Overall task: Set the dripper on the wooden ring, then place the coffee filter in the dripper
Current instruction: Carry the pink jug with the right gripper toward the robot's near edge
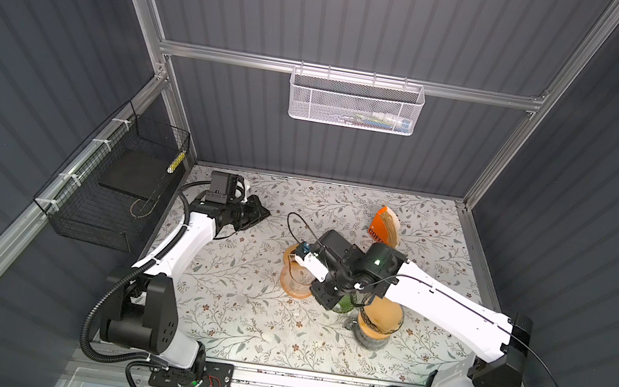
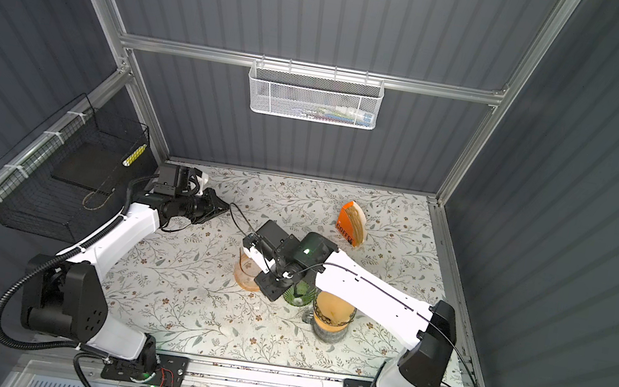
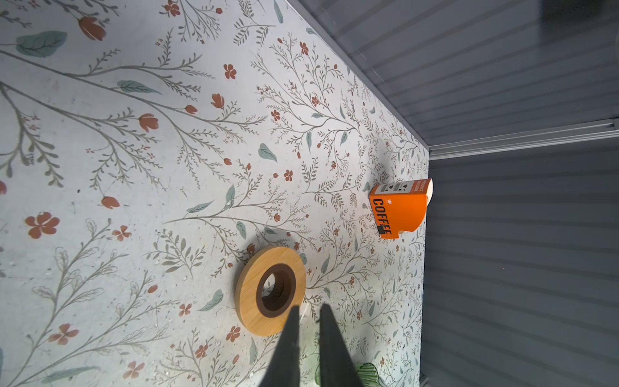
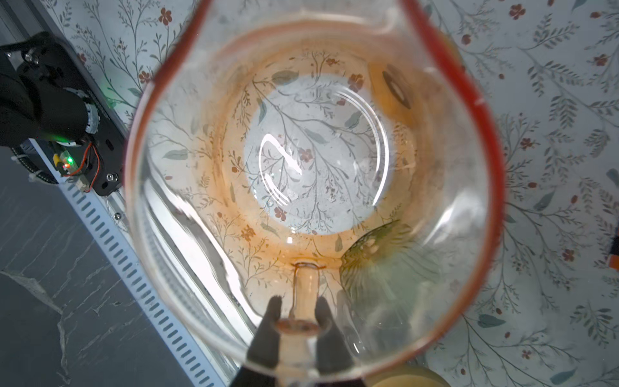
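Note:
An orange "COFFEE" box [image 1: 378, 228] [image 3: 398, 211] holding tan coffee filters [image 1: 391, 224] stands at the back right. A tan paper cone that looks like a coffee filter [image 1: 380, 317] [image 2: 333, 312] sits in a black wire-banded dripper on a grey cup. Beside it is a green ribbed glass piece [image 1: 345, 304] [image 2: 300, 296], partly under my right wrist. My right gripper [image 4: 299, 301] is shut on the handle [image 4: 304, 284] of an orange-tinted glass carafe [image 1: 294, 280] [image 2: 244, 272]. My left gripper [image 1: 266, 213] [image 3: 308, 306] hovers at the back left, shut and holding nothing.
A wooden ring [image 3: 248, 295] lies flat on the floral table just beyond my left fingertips. A black wire basket [image 1: 110, 192] hangs on the left wall and a white mesh basket [image 1: 355, 103] on the back wall. The arms' base rail [image 1: 311, 384] runs along the front edge.

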`<state>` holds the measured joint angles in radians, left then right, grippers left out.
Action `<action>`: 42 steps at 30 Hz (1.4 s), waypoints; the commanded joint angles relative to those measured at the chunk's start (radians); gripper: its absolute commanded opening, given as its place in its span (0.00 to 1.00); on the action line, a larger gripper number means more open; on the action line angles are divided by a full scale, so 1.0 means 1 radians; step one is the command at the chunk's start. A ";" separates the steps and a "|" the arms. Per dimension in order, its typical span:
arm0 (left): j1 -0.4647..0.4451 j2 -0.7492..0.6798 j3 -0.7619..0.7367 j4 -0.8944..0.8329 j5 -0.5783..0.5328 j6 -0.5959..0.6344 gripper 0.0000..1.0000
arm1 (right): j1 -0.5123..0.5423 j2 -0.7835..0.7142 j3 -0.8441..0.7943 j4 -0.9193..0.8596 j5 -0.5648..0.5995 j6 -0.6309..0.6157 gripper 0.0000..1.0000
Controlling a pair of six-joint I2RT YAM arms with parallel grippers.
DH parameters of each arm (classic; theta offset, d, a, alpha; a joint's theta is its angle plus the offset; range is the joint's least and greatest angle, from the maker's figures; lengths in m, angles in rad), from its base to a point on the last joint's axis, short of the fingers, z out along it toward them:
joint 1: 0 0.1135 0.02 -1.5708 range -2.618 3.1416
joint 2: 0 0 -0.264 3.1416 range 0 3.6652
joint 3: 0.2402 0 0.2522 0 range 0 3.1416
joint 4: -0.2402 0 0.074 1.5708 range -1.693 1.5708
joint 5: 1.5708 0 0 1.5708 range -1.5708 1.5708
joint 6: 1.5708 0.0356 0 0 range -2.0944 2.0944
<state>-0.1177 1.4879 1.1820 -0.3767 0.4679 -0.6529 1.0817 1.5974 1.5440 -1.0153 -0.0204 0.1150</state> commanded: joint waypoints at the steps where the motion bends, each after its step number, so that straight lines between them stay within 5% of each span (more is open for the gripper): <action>1: 0.006 -0.027 -0.019 -0.010 0.026 0.046 0.14 | 0.025 0.001 -0.037 0.076 -0.007 -0.001 0.00; 42: 0.033 -0.032 -0.070 0.039 0.058 0.049 0.14 | 0.135 0.135 -0.243 0.237 -0.070 -0.028 0.00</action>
<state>-0.0959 1.4734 1.1187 -0.3435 0.5030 -0.6167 1.2060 1.7210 1.3048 -0.7971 -0.0834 0.1028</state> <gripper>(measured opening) 0.142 0.173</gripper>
